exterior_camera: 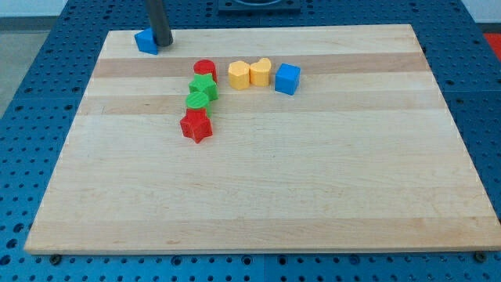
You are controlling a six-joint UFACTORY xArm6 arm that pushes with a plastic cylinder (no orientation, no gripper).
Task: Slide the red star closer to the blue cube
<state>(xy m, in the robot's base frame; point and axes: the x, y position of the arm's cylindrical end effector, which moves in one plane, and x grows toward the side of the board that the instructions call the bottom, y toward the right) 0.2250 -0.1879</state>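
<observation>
The red star (196, 125) lies on the wooden board left of centre. The blue cube (287, 79) sits up and to the right of it, well apart. My tip (163, 42) is at the board's top left corner, touching or just beside a small blue block (145, 41), far from the red star. Two green blocks (203, 86) (197, 100) stand in a line just above the red star, with a red cylinder (205, 69) above them.
Two yellow blocks (239, 75) (261, 73) sit side by side just left of the blue cube. The board (313, 180) rests on a blue perforated table (481, 94).
</observation>
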